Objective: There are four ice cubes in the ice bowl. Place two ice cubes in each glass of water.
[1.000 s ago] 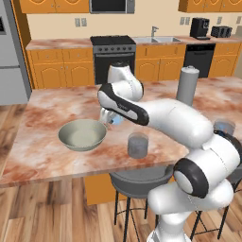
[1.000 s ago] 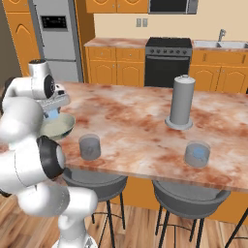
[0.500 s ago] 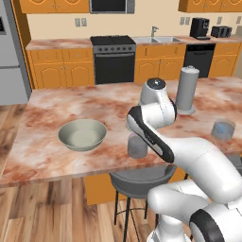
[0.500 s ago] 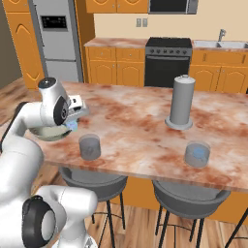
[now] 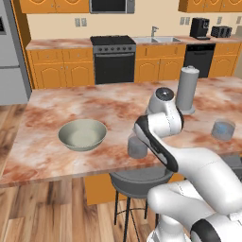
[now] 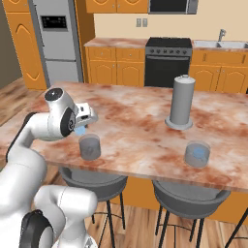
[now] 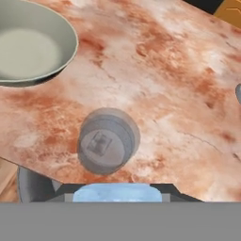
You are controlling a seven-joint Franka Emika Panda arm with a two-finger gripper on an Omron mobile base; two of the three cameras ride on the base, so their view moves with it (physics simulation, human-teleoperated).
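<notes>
In the right base view the pincer (image 6: 81, 127) at mid-left grips an ice cube (image 6: 80, 130) just above the nearer glass (image 6: 89, 147). The second glass (image 6: 197, 154) sits lower right, the tall grey cylinder (image 6: 180, 102) behind it on the table (image 6: 135, 131). The ice bowl (image 5: 82, 134) lies mid-left in the left base view.

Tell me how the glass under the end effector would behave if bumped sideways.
The glass is short and broad with a flat base, so it would probably slide rather than tip. It stands near the counter's front edge, so a hard shove might send it off. It has no water to slosh.
</notes>
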